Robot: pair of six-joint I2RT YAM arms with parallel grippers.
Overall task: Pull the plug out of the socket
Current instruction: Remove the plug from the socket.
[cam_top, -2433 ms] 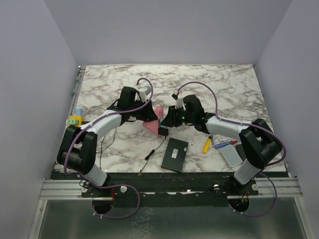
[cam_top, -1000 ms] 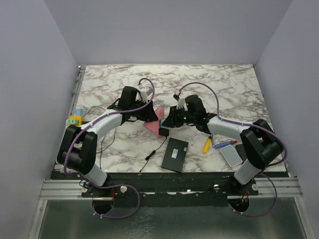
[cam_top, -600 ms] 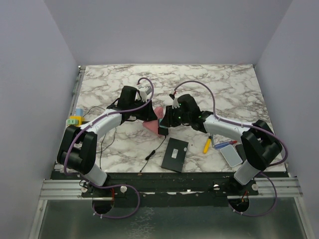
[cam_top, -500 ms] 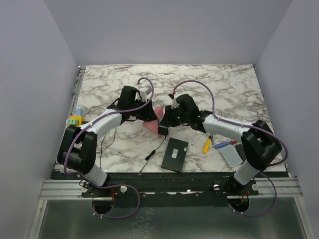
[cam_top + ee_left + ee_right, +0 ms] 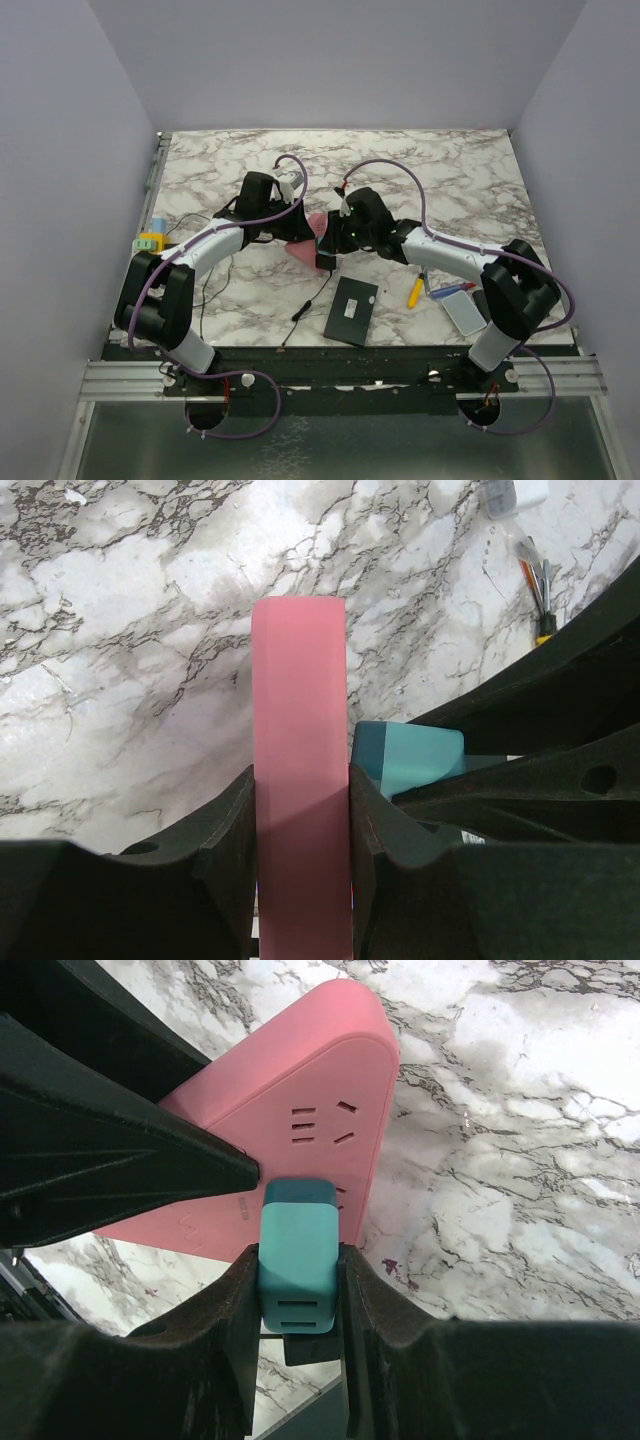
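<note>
Currently listed, largest first: marbled worktop, by which everything is carried; pink socket, a flat triangular block with rounded corners, held tilted near the middle of the worktop and clamped across its thin faces by the left gripper, whose jaws are set narrow on it; right gripper, closed tight on the teal plug, which is gripped by its two flat sides. The plug is found seated against the socket's outlet face, no prongs being visible, so it is judged not yet withdrawn. Its long axis is seen to run straight out from that face and back between the right gripper's fingers, toward the right arm; the socket lies beyond the plug from that gripper, with one left finger just beside the plug's top. A pull by the right arm along this axis, away from the socket, is judged to be called for, the left arm serving as anchor. Against the earliest overhead frame, the right wrist is found turned somewhat, its fingers staying nearly in place; the left arm is little changed.
</note>
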